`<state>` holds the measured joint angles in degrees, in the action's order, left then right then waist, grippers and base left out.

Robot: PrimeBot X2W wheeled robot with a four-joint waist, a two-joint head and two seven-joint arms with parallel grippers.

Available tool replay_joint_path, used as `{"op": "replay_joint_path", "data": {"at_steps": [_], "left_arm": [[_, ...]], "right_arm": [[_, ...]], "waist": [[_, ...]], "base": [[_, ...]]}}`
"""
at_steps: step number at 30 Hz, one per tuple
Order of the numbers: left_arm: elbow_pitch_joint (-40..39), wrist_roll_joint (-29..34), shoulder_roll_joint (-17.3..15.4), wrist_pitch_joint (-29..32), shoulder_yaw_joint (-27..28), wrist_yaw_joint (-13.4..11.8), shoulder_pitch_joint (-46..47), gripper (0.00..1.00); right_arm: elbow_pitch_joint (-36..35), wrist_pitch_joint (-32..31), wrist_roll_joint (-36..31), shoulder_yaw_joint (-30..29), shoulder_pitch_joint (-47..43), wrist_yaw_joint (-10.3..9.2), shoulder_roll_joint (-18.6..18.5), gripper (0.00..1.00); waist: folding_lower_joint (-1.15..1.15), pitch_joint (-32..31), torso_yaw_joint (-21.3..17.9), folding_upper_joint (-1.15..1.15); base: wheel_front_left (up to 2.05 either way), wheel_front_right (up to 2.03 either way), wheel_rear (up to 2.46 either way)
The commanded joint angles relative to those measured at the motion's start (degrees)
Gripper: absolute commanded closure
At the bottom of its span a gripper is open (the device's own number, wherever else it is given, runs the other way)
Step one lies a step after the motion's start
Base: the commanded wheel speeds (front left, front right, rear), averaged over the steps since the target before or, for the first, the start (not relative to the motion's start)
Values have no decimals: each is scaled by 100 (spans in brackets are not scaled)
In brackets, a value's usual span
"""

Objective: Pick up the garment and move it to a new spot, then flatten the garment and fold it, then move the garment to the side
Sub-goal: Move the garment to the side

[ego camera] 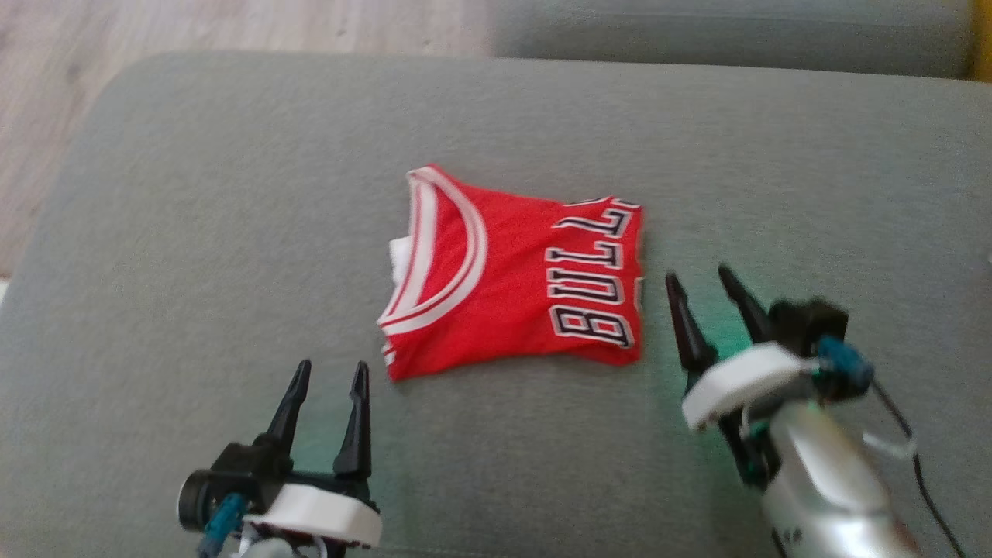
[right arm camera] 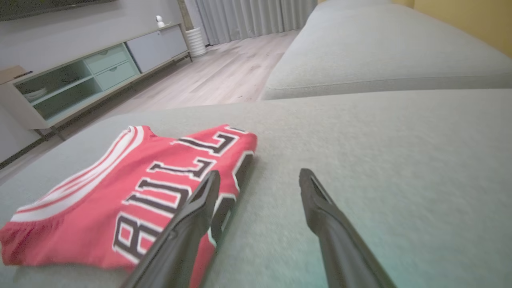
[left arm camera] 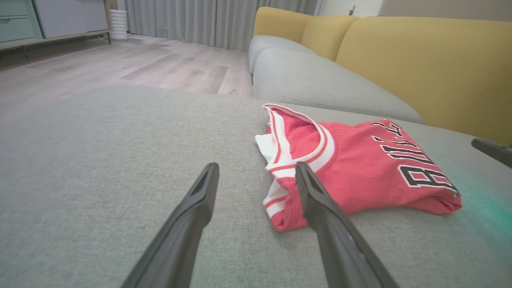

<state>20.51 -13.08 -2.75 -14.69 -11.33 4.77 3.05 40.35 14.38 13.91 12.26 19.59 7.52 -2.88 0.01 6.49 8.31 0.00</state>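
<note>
Checking near to far for you, head view first. Your left gripper [ego camera: 332,366] sits at lower left of frame with its jaws released and nothing between them. The fingertips stop short of the garment [ego camera: 511,279], just below and left of its lower left corner, with grey fabric showing in the gap.

Your right gripper [ego camera: 697,273] is at lower right. Its jaws are also spread and it grasps nothing. The tips sit just right of the garment's right edge, at the lettered end, close but apart.

In the left wrist view, the right-hand finger crosses the striped corner in the picture. Bare cushion shows between the fingers. A dark fingertip of the other arm pokes in at the right edge.

In the right wrist view, the left-hand finger overlaps the lettered edge, and the space between the fingers is bare cushion again.

The garment is a red jersey with white striped trim and black-and-white letters. It is folded and lies flat at frame centre on the grey cushion [ego camera: 194,232].

Beyond that, a second seat cushion [ego camera: 728,31] is at upper right and wood floor [ego camera: 155,31] at upper left. The wrist views add a yellow backrest [left arm camera: 420,68], curtains [left arm camera: 180,20] and a low cabinet [right arm camera: 80,76].
</note>
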Motion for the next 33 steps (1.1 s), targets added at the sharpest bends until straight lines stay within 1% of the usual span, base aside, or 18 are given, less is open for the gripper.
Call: {"op": "replay_joint_path", "data": {"at_steps": [1,5,9,10,11,12,15,18,19,20,27,30,33], "left_arm": [[-149,-87,-12,-30,93,-11,252,0],[-172,-196,-12,-30,-145,-26,375,0],[-177,-216,-12,-31,-220,-86,406,0],[-177,-229,-12,-31,-224,-104,409,0],[-183,-237,-12,-31,-220,-116,410,0],[-195,-243,-12,-31,-204,-131,409,0],[-217,-232,-12,-31,-179,-138,412,0],[-232,-177,-12,-31,-123,-123,421,0],[-240,-128,-12,-31,-75,-100,432,0],[-240,-108,-12,-31,-61,-85,440,0],[-239,-53,-12,-31,-17,-11,549,0],[-202,-4,-12,-31,20,14,587,0],[-170,68,-12,-31,56,55,605,0]], "right_arm": [[34,62,60,160,385,-3,0,0],[822,62,157,162,813,-3,0,0],[1615,57,405,400,1009,-3,0,0],[1749,56,525,492,1028,-3,0,15],[1837,57,631,593,1045,-3,0,42],[1884,58,729,712,1058,-3,0,100],[1887,59,899,850,1093,-3,0,100],[1679,60,978,812,1105,-3,0,100],[1476,61,969,678,1036,-3,1,100],[1379,61,956,604,983,-3,1,100],[877,61,776,458,490,-3,1,100],[689,62,816,434,331,-3,1,100],[508,62,927,449,187,-3,1,100]], "waist": [[-1,252,356,0],[-1,383,711,0],[-1,457,879,0],[-1,465,888,0],[-1,475,880,0],[-1,482,847,0],[-1,487,724,0],[-1,461,419,0],[-1,432,125,0],[-1,419,-32,0],[-1,327,-1503,0],[-1,348,-2132,0],[-1,386,-2659,0]], "base": [[0,0,0],[0,0,0],[0,0,0],[0,0,0],[0,0,0],[0,0,0],[0,0,0],[0,0,0],[0,0,0],[0,0,0],[0,0,0],[0,0,0],[0,0,0]]}}
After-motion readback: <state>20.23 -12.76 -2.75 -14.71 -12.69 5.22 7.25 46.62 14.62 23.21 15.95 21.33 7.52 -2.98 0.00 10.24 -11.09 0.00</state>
